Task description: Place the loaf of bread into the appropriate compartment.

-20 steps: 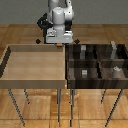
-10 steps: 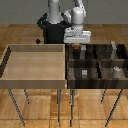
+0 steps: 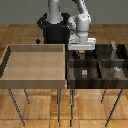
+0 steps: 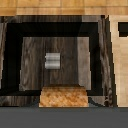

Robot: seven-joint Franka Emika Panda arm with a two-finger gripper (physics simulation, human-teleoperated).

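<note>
- The end effector (image 3: 81, 50) hangs over the rear part of the dark compartmented organizer (image 3: 95, 70) on the exterior view's right, at the inner end nearest the tray.
- In the wrist view the loaf of bread (image 4: 63, 96), an orange-brown textured block, sits right at the end effector, above a dark wooden compartment; the end effector seems clenched on it, though its fingers are not visible.
- A small grey object (image 4: 52, 60) lies on that compartment's floor.
- Other small grey objects (image 3: 84, 73) sit in nearby compartments.
- The large light wooden tray (image 3: 35, 62) stands beside the organizer, on the exterior view's left, on thin legs.
</note>
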